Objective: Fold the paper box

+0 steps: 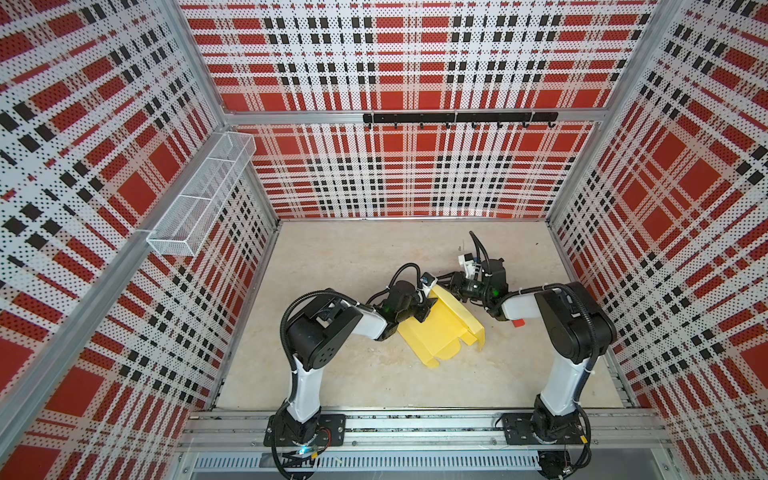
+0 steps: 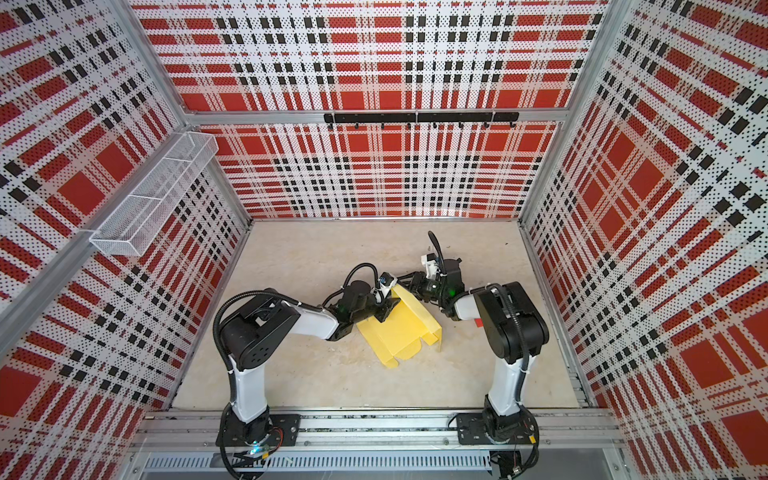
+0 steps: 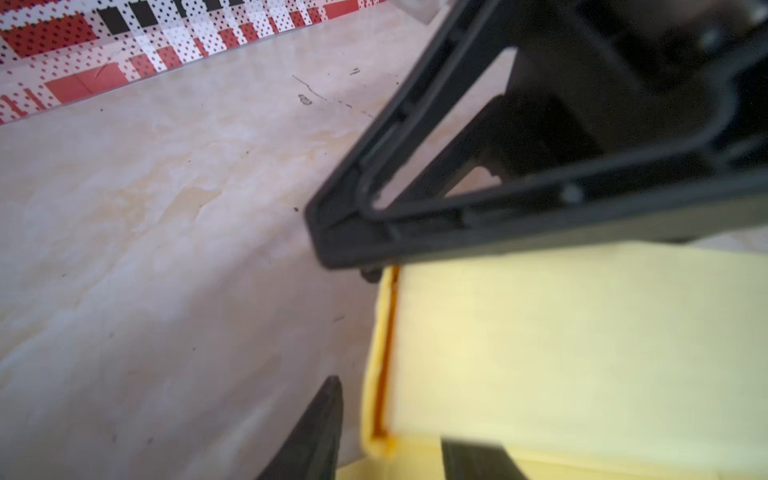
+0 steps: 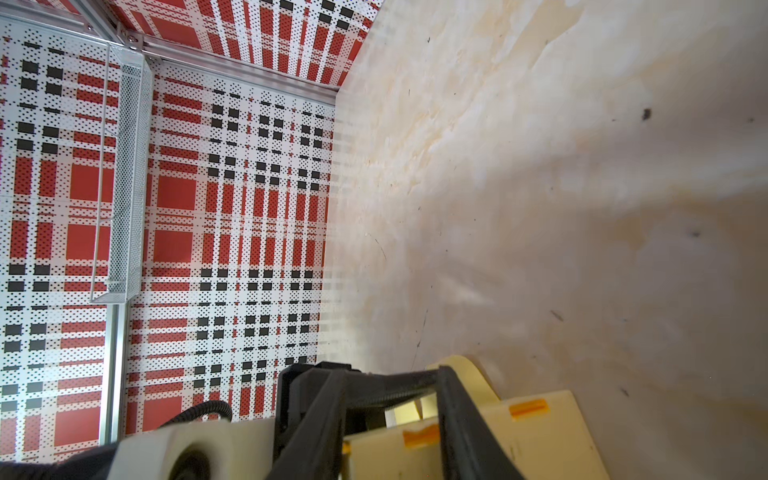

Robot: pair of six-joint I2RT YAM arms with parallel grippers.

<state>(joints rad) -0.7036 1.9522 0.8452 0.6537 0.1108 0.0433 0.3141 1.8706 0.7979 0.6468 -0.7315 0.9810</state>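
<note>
A cell is being enclosed by perforated panels (image 1: 415, 62) printed in red, black and white plaid, and its floor is being formed by a matt, mottled beige tabletop (image 1: 353, 257). Near the middle of it the paper box (image 1: 440, 332) is lying half formed. It is pale yellow thin card, with one broad panel flat on the tabletop, the far-right side curling upward, and small cut tabs (image 1: 432, 360) jutting toward the near side.

The left tool (image 1: 424, 311) is being kept at the box's far-left edge. In the left wrist view its fingers (image 3: 415, 232) are standing clearly apart, with a doubled card wall (image 3: 384, 353) lying between them and nothing being pinched. The right tool (image 1: 452, 291) is being held at the raised far flap. In the right wrist view its jaws are standing partway apart astride a folded panel bearing orange-looking slots (image 4: 528, 408). Whether the card is being squeezed cannot be told.

The card is being judged very light, springy at its creases, easily dented, and smooth enough to slide across the tabletop. Hold is probably best taken on a flap's edge close to a crease, with the flat panel being pinned by the other tool.
</note>
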